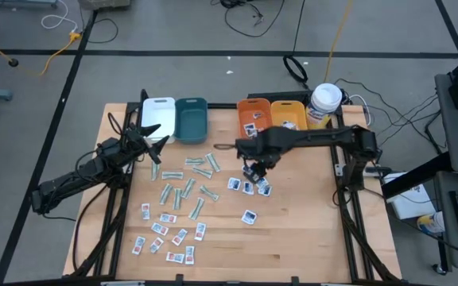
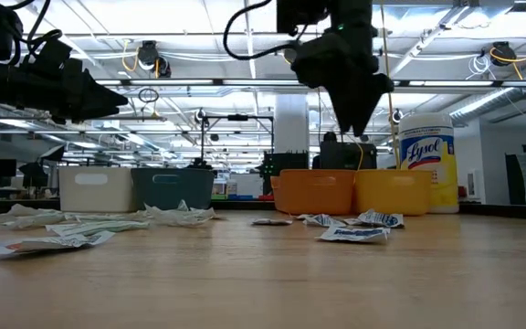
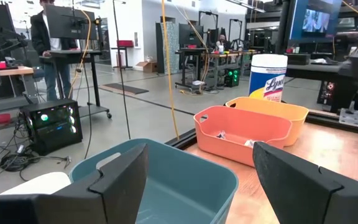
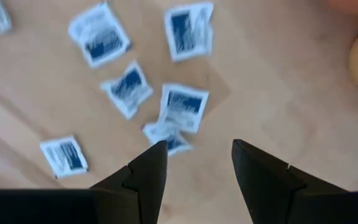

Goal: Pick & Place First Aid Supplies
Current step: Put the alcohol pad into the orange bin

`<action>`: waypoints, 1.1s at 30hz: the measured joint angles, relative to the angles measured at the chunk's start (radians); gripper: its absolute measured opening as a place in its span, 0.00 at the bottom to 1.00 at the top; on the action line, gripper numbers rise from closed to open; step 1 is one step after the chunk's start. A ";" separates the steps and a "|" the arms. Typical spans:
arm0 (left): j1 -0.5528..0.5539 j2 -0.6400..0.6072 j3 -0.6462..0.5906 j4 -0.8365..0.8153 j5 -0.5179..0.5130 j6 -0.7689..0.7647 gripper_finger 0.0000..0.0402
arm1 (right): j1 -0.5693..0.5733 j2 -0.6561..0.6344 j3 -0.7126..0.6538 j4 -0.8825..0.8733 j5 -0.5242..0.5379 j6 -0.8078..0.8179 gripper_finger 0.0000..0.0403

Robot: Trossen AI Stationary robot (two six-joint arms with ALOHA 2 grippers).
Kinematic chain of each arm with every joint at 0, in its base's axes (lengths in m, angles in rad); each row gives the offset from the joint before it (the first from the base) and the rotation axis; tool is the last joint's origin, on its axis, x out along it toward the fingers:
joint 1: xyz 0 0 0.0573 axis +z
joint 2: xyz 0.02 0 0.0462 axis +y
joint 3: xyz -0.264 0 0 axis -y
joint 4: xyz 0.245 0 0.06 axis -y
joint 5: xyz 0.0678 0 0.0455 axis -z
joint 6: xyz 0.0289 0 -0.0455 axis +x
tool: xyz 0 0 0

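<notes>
The right gripper [image 1: 254, 170] hangs above the table with its fingers [image 4: 146, 168] apart and nothing between them, pointing down at a small cluster of white packets with blue print [image 4: 180, 107]. This cluster lies on the wood just in front of the orange bin [image 1: 254, 117], toward the near edge of the table. The orange bin already holds a few such packets. I judge that the step in hand is the approach for one more pick from this cluster. The next move calls for lowering the open fingers over a single packet, since they lie close and partly overlap.

Farther from the orange bin, toward the left arm, lie the pale-green strips [image 1: 188, 187] and the white packets with red print [image 1: 165, 232]. The left gripper [image 1: 151, 133] waits with fingers apart near the teal bin [image 1: 191, 119].
</notes>
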 joint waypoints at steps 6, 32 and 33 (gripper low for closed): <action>0.000 0.000 0.000 0.000 0.000 0.000 0.74 | 0.066 -0.040 -0.088 0.046 -0.001 0.048 0.44; 0.000 0.000 0.000 0.000 0.000 0.000 0.74 | 0.134 -0.039 -0.446 0.523 -0.001 0.044 0.42; 0.000 0.000 0.000 0.000 0.000 0.000 0.74 | 0.134 -0.039 -0.457 0.538 0.000 0.045 0.42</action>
